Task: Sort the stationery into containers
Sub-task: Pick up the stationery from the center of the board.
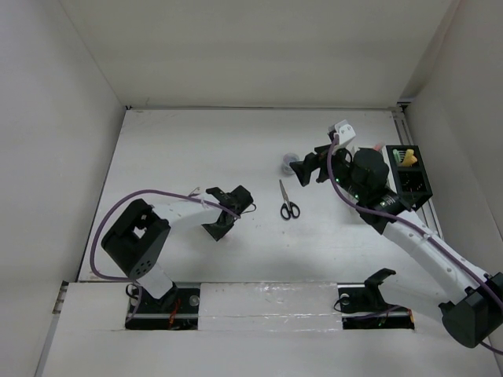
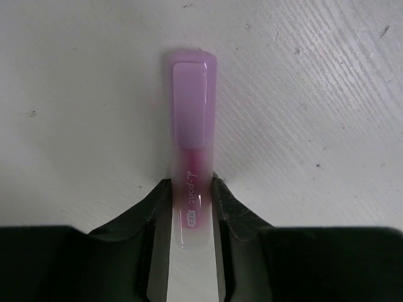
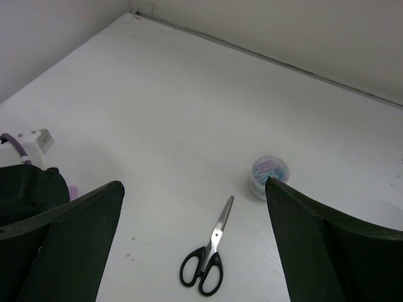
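My left gripper (image 2: 191, 187) is shut on a purple highlighter (image 2: 191, 107) that lies on the white table, jaws pressed on its lower sides. In the top view this gripper (image 1: 218, 226) is left of centre and hides the highlighter. My right gripper (image 3: 192, 184) is open wide and empty, above the black-handled scissors (image 3: 208, 258) and a small round tub (image 3: 267, 173). In the top view the right gripper (image 1: 304, 166) is next to the tub (image 1: 291, 162), with the scissors (image 1: 288, 201) just below. The black mesh box (image 1: 425, 199) at the right holds yellow and green highlighters (image 1: 405, 157). The white box is hidden.
White walls enclose the table on the left, back and right. My left arm's wrist and purple cable show at the left edge of the right wrist view (image 3: 25, 189). The right arm (image 1: 409, 232) crosses in front of the black box.
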`<state>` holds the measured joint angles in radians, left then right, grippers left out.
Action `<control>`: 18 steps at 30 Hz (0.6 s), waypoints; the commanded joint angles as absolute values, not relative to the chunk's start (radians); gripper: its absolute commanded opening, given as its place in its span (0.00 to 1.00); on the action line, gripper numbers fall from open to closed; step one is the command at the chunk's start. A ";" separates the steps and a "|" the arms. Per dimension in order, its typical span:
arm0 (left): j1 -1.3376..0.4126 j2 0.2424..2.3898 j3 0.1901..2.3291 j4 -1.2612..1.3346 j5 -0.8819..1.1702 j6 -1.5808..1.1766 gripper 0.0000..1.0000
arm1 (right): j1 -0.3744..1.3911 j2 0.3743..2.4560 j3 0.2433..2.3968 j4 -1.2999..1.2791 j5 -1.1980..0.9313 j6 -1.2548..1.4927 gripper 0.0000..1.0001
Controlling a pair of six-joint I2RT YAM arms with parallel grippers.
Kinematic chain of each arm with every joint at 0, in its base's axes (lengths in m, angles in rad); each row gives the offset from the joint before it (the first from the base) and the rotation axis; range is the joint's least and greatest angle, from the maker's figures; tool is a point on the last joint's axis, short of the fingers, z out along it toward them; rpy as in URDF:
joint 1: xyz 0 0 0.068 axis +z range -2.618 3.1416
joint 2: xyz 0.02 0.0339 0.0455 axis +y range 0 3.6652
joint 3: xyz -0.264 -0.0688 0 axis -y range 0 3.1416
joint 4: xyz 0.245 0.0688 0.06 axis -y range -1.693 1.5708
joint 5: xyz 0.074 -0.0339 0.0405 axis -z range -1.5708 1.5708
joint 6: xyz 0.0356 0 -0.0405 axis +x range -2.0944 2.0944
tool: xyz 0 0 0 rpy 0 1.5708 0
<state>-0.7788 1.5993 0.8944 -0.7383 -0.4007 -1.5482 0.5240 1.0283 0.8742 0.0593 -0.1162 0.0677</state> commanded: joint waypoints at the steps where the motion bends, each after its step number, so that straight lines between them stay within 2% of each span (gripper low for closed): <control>1: -0.793 1.657 0.822 -0.670 -0.344 -1.609 0.18 | 0.520 1.006 0.890 0.094 -0.130 0.066 1.00; 3: -0.793 1.657 0.813 -0.647 -0.334 -1.609 0.00 | 0.511 1.006 0.890 0.103 -0.140 0.066 1.00; 8: -0.882 1.606 0.938 -0.638 -0.434 -1.412 0.00 | 0.430 1.028 0.881 0.112 -0.178 0.129 1.00; 13: -1.070 1.503 1.113 -0.724 -0.754 -1.241 0.00 | 0.266 1.074 0.832 0.187 -0.403 0.290 0.98; 15: -1.141 1.445 1.141 -0.724 -0.817 -1.165 0.00 | 0.255 1.074 0.798 0.276 -0.498 0.327 0.96; 18: -1.193 1.376 1.129 -0.576 -0.876 -0.930 0.00 | 0.290 1.074 0.788 0.342 -0.541 0.377 0.96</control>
<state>-1.1671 1.4693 1.1114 -0.6296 -0.7094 -1.1603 0.2565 1.0824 0.7918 0.1818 -0.4019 0.2943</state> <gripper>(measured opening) 0.228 0.968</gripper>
